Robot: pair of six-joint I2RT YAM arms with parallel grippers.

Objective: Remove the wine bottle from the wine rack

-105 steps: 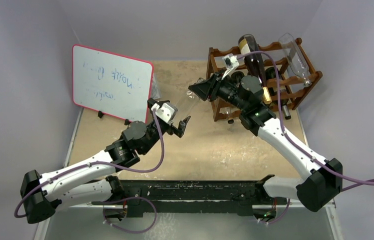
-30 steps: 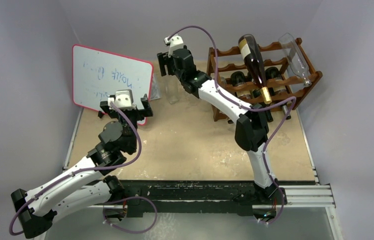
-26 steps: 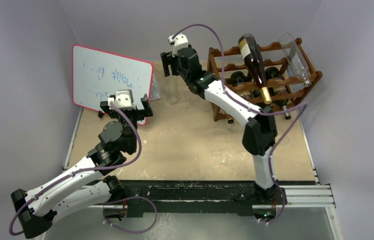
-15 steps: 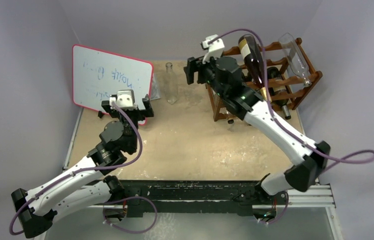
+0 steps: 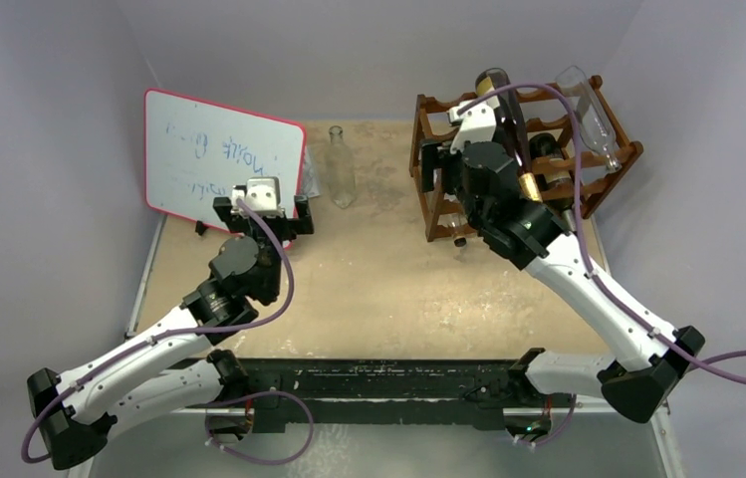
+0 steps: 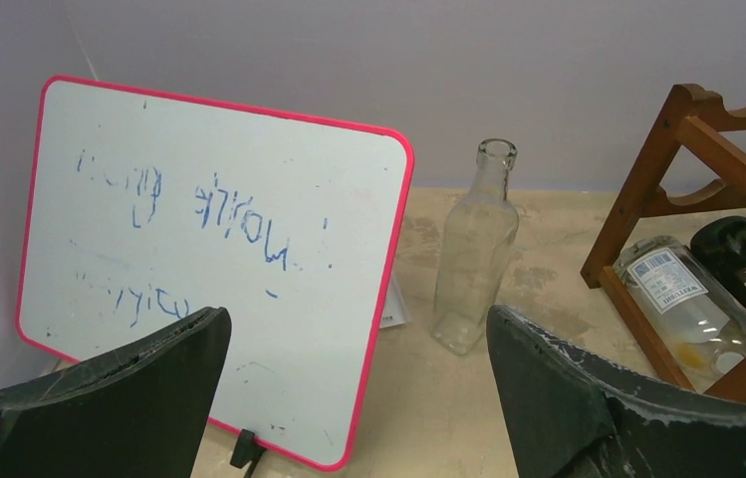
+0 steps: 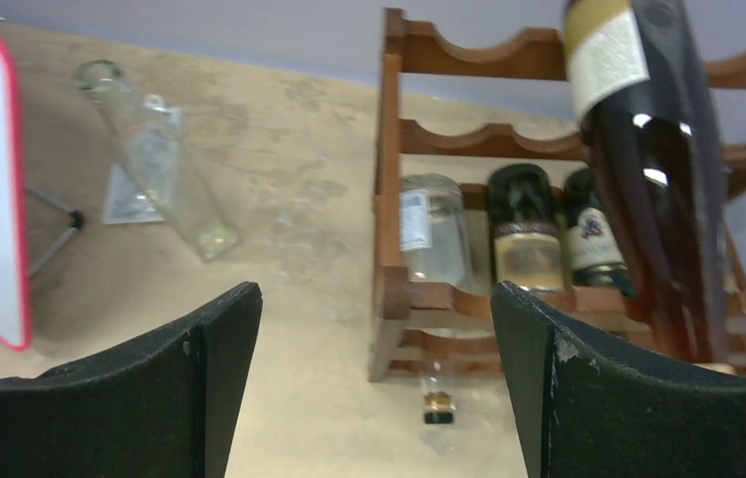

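Observation:
The reddish-brown wine rack stands at the back right, also in the right wrist view and the left wrist view. A clear glass wine bottle stands upright on the table left of the rack, touched by neither gripper. A dark bottle lies slanted on the rack's top. My right gripper hangs open and empty in front of the rack's left end. My left gripper is open, empty, facing the whiteboard and the clear bottle.
A red-edged whiteboard leans on its stand at the back left. A clear bottle lies on the rack's top right. Lower tiers hold a clear bottle and dark bottles. Grey walls close in at the back, left and right.
My right gripper has left the clear bottle standing, swung right to the rack's front and opened wider. The left arm has moved left.

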